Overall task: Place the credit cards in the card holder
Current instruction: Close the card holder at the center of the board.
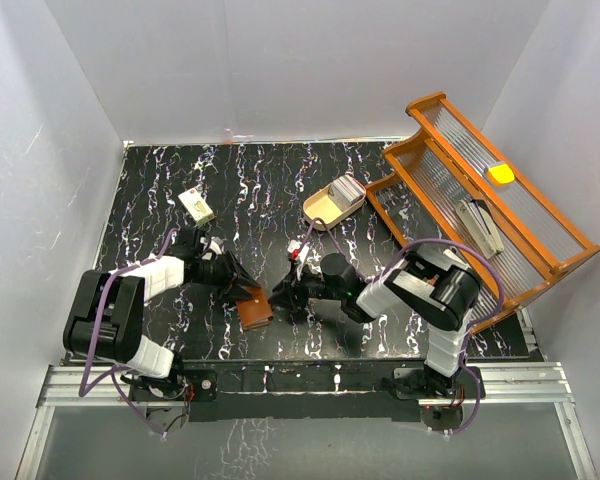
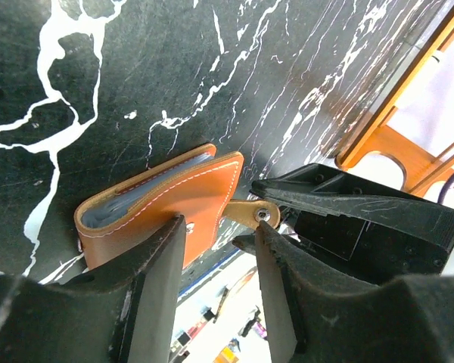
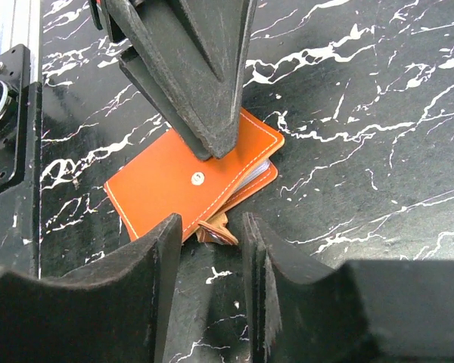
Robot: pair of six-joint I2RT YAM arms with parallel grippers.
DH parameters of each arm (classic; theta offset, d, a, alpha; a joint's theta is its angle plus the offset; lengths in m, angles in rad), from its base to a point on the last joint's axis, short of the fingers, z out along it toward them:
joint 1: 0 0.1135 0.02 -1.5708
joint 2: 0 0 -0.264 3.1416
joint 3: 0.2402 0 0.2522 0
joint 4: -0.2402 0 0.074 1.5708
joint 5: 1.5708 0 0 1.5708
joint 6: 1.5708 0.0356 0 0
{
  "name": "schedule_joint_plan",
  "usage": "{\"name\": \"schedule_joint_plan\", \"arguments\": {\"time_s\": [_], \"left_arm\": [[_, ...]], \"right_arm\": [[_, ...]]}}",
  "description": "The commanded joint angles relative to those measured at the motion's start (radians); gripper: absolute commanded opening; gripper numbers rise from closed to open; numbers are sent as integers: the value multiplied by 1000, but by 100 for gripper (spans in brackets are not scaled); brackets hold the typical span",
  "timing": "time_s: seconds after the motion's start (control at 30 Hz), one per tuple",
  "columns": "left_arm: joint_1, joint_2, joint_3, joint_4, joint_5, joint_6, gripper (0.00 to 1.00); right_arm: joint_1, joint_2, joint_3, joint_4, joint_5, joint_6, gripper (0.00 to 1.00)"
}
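Note:
The brown card holder [image 1: 255,308] lies folded shut on the black marbled table, between my two grippers. In the left wrist view the card holder [image 2: 159,204] shows its grey-blue lining at the edge, and its strap tab with the metal snap [image 2: 259,214] sticks out loose. My left gripper [image 2: 218,227] is open, one finger over the cover and the other beside the snap. My right gripper [image 3: 210,223] is open, with the strap tab [image 3: 219,231] lying between its tips, not pinched. The credit cards [image 1: 348,187] sit stacked in a beige oval tray [image 1: 323,208].
A small cream block [image 1: 196,205] lies at the back left. A tilted orange wooden rack [image 1: 480,210] fills the right side, with a yellow object [image 1: 500,173] on it. The table's front edge and the metal rail [image 1: 300,380] run just in front of the card holder.

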Motion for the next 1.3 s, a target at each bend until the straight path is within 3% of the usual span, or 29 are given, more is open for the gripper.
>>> {"name": "schedule_joint_plan", "arguments": {"time_s": [0.0,0.13,0.3,0.47,0.6,0.73,1.1,1.27], "left_arm": [[-4,-32,25,-110,-74,40,42],[-4,-89,82,-214,-159,75,44],[-3,-116,96,-297,-247,103,46],[-5,-140,43,-284,-258,89,50],[-22,-126,12,-242,-237,65,51],[-39,-92,2,-227,-252,54,51],[-99,-41,45,-283,-369,69,28],[-108,-24,48,-278,-370,75,26]], "right_arm": [[-6,-74,-12,-2,-16,1,38],[-6,-137,-48,-4,-14,102,47],[-7,-195,-13,-193,76,272,51],[-7,-250,-20,-250,141,443,52],[-7,-265,19,-395,207,551,54],[-7,-226,29,-370,205,624,56],[-7,-133,102,-373,160,669,51],[-7,-123,118,-382,146,624,46]]}}
